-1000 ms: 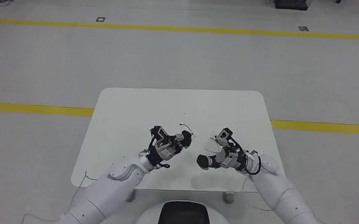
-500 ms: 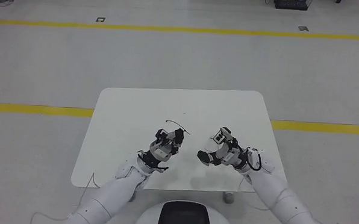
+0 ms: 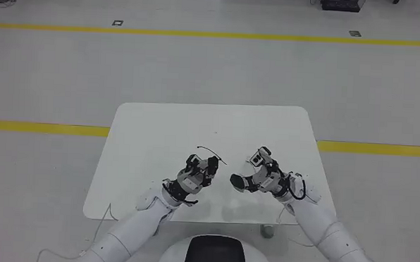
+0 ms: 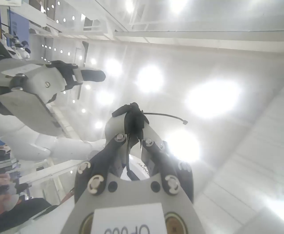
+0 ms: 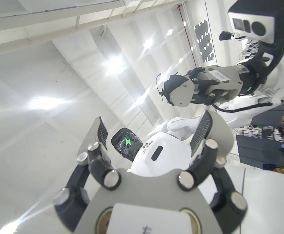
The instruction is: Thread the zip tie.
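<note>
This is a large indoor hall set up as a robot lab or test floor. The pale grey floor [image 3: 212,75] has yellow marking lines [image 3: 214,34] and small metal floor plates [image 3: 117,22], and a lone white counter [image 3: 161,129] stands on it. Overhead is a high white ceiling [image 4: 221,62] with beams [image 4: 188,34] and bright lamps [image 4: 149,78]. Dark cabinets [image 5: 255,148] stand at the edge.

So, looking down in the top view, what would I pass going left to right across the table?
The table, at its left edge → left gripper, shut on the zip tie → open right gripper → the table's right edge.
</note>
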Tool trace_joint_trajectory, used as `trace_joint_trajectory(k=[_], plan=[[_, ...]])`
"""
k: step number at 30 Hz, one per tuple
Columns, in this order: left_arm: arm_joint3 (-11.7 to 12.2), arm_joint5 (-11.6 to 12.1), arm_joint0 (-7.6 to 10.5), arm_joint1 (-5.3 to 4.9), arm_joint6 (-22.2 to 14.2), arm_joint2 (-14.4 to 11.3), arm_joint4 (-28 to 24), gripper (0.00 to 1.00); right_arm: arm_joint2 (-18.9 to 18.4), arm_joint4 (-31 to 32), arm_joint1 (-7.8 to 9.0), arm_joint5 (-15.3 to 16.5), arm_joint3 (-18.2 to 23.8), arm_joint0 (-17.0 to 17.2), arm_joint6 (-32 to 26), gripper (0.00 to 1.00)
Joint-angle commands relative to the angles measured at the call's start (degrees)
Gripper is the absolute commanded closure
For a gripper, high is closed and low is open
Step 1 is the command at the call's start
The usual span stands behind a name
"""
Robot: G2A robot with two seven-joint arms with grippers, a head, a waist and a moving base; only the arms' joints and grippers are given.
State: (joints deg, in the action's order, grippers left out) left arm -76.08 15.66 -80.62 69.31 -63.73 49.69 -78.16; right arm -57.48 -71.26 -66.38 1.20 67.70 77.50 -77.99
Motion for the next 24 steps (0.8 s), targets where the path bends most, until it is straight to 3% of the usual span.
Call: trace_joint_trajectory(k=[1, 4, 11, 15, 24], plan=[[0.1, 0.2, 0.03, 0.01, 0.1, 0.0, 0.2, 1.0, 0.0, 0.0, 0.0, 0.0, 0.0, 0.0, 0.0, 0.0], [0.1, 0.2, 0.03, 0.01, 0.1, 0.0, 0.2, 1.0, 0.0, 0.0, 0.0, 0.0, 0.0, 0.0, 0.0, 0.0], [-1.1, 1.9, -0.52, 0.07, 8.7, 0.1, 6.1, 1.0, -1.4, 7.3, 0.28, 5.7, 3.7, 1.9, 8.1, 0.0], [-2.0, 2.1, -0.96, 0.07, 9.6, 0.6, 6.6, 1.0, -2.5, 8.8, 0.27, 9.5, 5.1, 2.8, 11.2, 0.0], [-3.1, 1.9, -1.11, 0.12, 10.6, 0.5, 8.0, 1.0, -2.7, 8.8, 0.15, 9.6, 6.8, 3.4, 12.4, 0.0]])
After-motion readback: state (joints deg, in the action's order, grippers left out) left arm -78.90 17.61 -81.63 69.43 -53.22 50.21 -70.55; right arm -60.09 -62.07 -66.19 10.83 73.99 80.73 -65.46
